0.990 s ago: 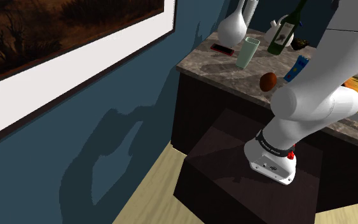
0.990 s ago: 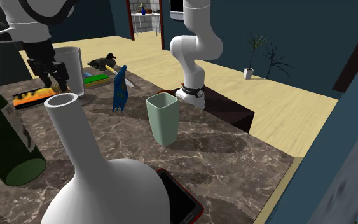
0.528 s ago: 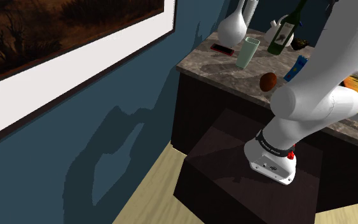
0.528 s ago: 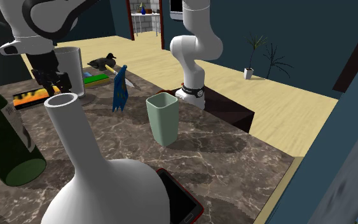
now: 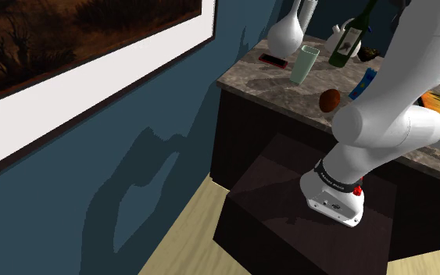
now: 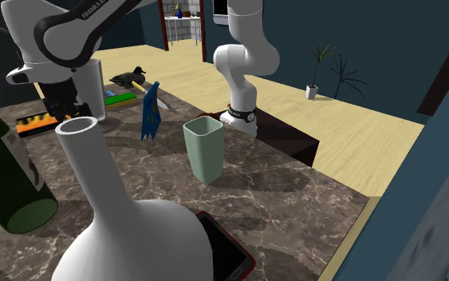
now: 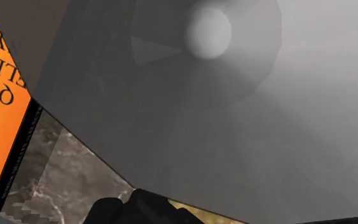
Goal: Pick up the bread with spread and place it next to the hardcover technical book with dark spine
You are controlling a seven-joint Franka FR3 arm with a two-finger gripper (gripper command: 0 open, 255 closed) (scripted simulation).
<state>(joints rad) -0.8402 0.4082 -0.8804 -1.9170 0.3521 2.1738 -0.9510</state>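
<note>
Orange book (image 6: pixel 33 124), pincer (image 6: pixel 61 105) lower above it than before

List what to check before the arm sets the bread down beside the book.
1. Book found: ok, the orange book lies on the counter close by the gripper.
2. Bare counter beside the book: ok, marble shows next to it in the wrist view.
3. Bread in the gripper: cannot tell.
4. Room around the gripper: not ok, the glass stands right beside it and could be knocked.
</note>
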